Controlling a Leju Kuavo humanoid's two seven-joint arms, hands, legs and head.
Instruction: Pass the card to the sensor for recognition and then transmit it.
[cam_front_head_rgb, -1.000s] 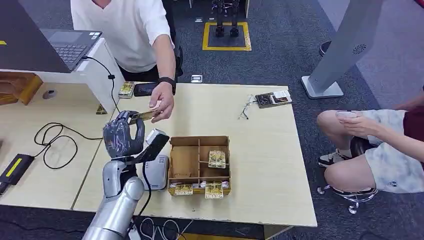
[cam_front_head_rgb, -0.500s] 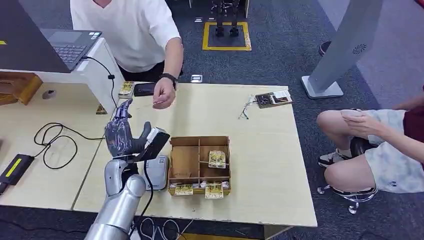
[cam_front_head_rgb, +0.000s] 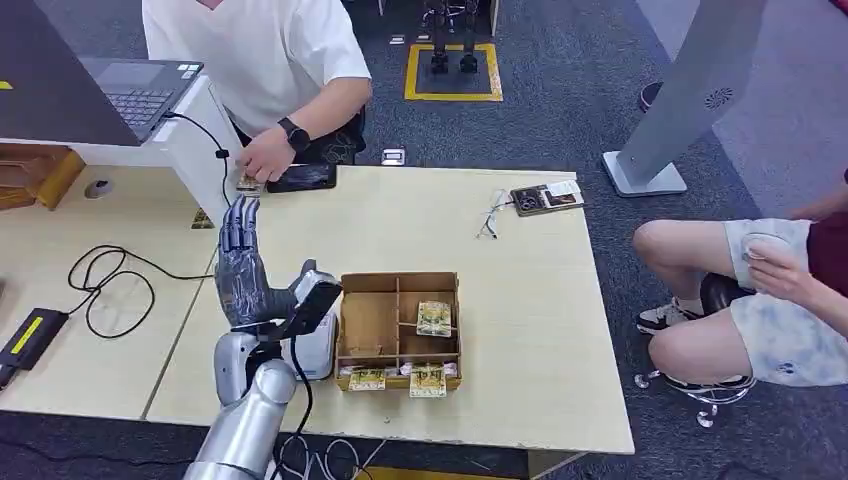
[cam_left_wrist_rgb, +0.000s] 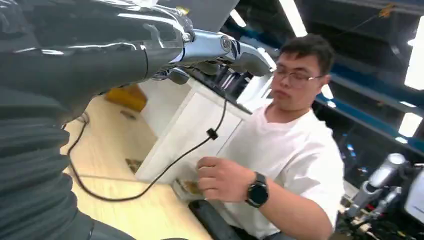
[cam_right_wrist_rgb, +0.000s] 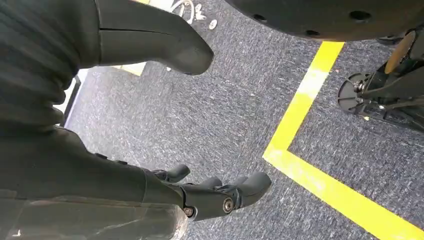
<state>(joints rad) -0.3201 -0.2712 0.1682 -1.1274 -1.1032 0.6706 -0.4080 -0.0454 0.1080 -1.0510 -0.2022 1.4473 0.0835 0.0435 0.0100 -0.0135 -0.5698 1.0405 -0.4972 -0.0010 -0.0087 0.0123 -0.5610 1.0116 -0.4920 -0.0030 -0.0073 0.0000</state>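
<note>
Silver-armed and dark-fingered, the left hand (cam_front_head_rgb: 244, 275) is raised upright over the pale wooden table (cam_front_head_rgb: 520, 330), its fingers straight and apart with nothing between them; the left wrist view shows the same hand (cam_left_wrist_rgb: 100, 55) stretched out flat and empty. Just beside it, on the table, stands the white box-shaped sensor, touching the side of a brown cardboard tray with compartments (cam_front_head_rgb: 398, 325) that holds several small yellow-green printed cards (cam_front_head_rgb: 433, 317) in its middle and front sections. At the far edge of the table a person in a white shirt rests a hand wearing a black wristwatch (cam_front_head_rgb: 268, 155) on a small yellowish card (cam_front_head_rgb: 250, 182) lying beside a black phone (cam_front_head_rgb: 302, 177); the left wrist view shows that hand (cam_left_wrist_rgb: 220, 177) over the card (cam_left_wrist_rgb: 189, 186). The right hand (cam_right_wrist_rgb: 210, 192) hangs over grey carpet with a yellow line, fingers loosely curled and slightly apart, holding nothing. A black cable (cam_front_head_rgb: 110, 285) loops across the adjoining table, and a seated person's knees (cam_front_head_rgb: 690, 290) show on the right.
</note>
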